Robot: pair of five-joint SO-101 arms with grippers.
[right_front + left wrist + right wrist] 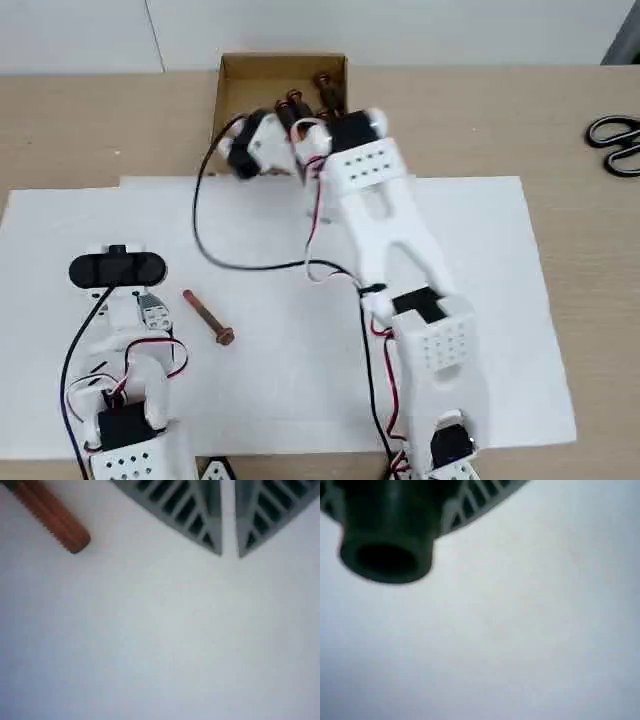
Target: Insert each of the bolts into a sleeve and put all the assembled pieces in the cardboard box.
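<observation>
A copper-coloured bolt (207, 317) lies on the white paper, just right of my left gripper (153, 313). In the left wrist view its shaft end (55, 520) lies off to one side of my left gripper (230, 552), whose grey fingertips are almost touching with nothing between them. My right gripper (245, 158) hangs over the paper's far edge, just in front of the cardboard box (232, 72), and is shut on a black sleeve (385, 555) whose open bore faces the camera. Copper bolts in dark sleeves (296, 103) lie inside the box.
A white paper sheet (480, 300) covers the middle of the wooden table. Scissors (615, 140) lie at the far right edge. A black cable (215, 255) loops across the paper between the arms.
</observation>
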